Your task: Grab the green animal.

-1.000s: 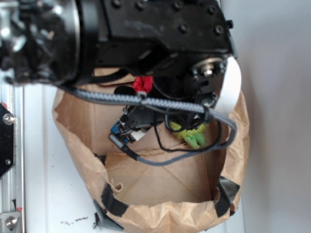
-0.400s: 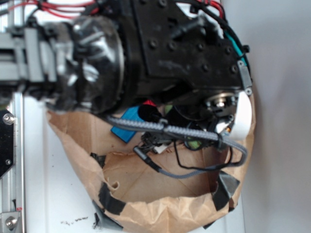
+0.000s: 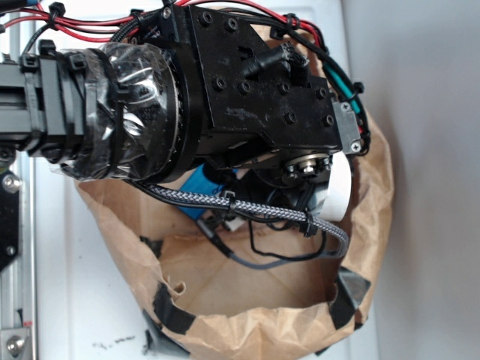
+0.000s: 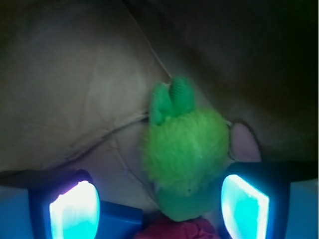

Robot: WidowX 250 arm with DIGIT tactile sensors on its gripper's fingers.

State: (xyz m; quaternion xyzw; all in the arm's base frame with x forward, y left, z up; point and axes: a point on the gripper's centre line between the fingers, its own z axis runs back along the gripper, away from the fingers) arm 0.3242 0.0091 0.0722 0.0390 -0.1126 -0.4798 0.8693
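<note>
Arm lower, hiding green animal.

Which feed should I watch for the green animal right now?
The wrist view: the green animal lies in full sight between the open gripper fingers, on the brown paper bag. In the exterior view the arm hides it entirely.

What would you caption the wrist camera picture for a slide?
Open claw inside a paper bag, fingers on either side of the green animal.

gripper jaws spread wide, arm angled downward
</note>
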